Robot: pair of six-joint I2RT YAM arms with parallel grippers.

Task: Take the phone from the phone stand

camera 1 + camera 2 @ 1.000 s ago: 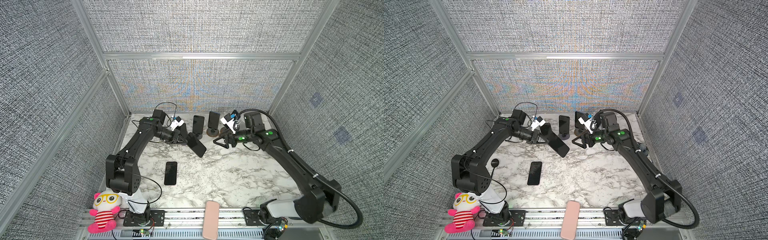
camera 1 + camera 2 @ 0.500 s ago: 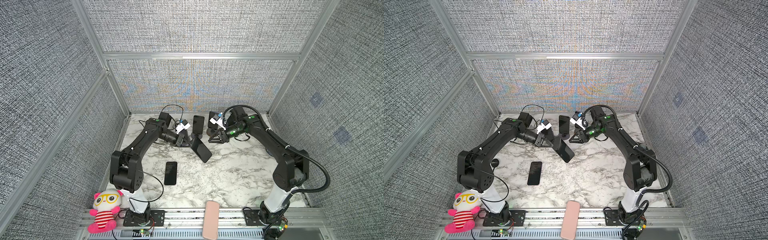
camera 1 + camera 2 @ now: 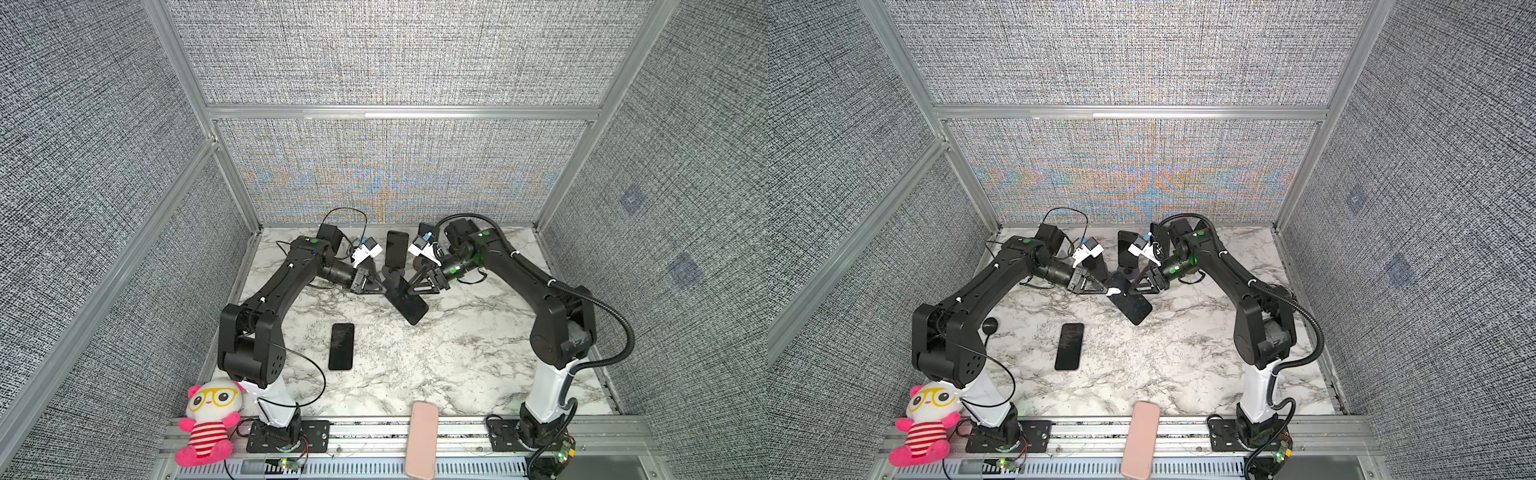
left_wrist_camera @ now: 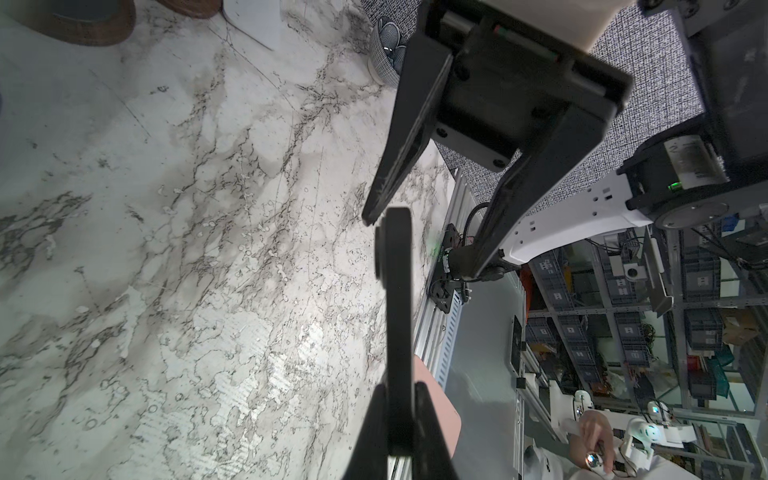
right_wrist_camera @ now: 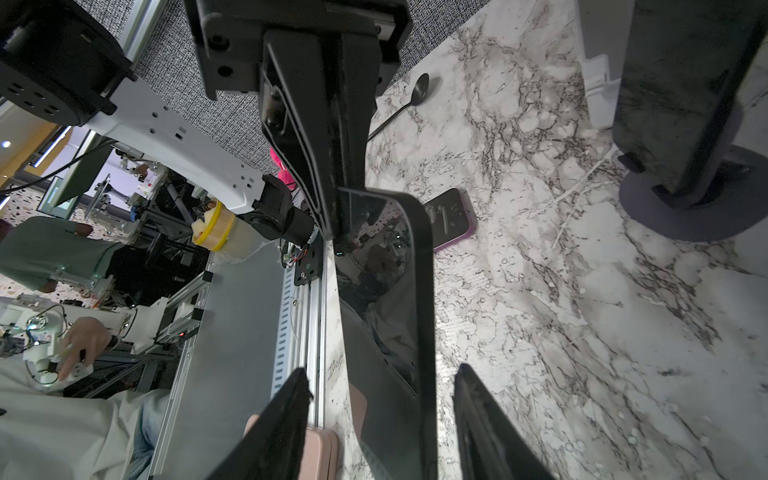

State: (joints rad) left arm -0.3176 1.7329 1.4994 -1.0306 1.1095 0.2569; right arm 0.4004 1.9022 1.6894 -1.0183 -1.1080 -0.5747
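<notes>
A black phone point(image 3: 405, 297) hangs tilted above the marble table between the two arms in both top views. My left gripper point(image 3: 384, 287) is shut on its upper end; the left wrist view shows the phone point(image 4: 397, 299) edge-on, pinched between the fingers point(image 4: 424, 415). My right gripper point(image 3: 410, 286) is open, its fingers point(image 5: 478, 415) on either side of the phone point(image 5: 386, 291) with gaps on both sides. Behind them another dark phone point(image 3: 397, 248) stands upright on a round-based phone stand point(image 5: 681, 208).
A phone point(image 3: 341, 346) lies flat on the table nearer the front. A pink phone point(image 3: 422, 440) rests across the front rail. A plush toy point(image 3: 210, 419) sits at the front left corner. A black spoon point(image 5: 419, 89) lies by the left wall.
The right arm has swung in from the right and its jaws now straddle the held phone. The left gripper has carried the phone a little to the right and forward.
</notes>
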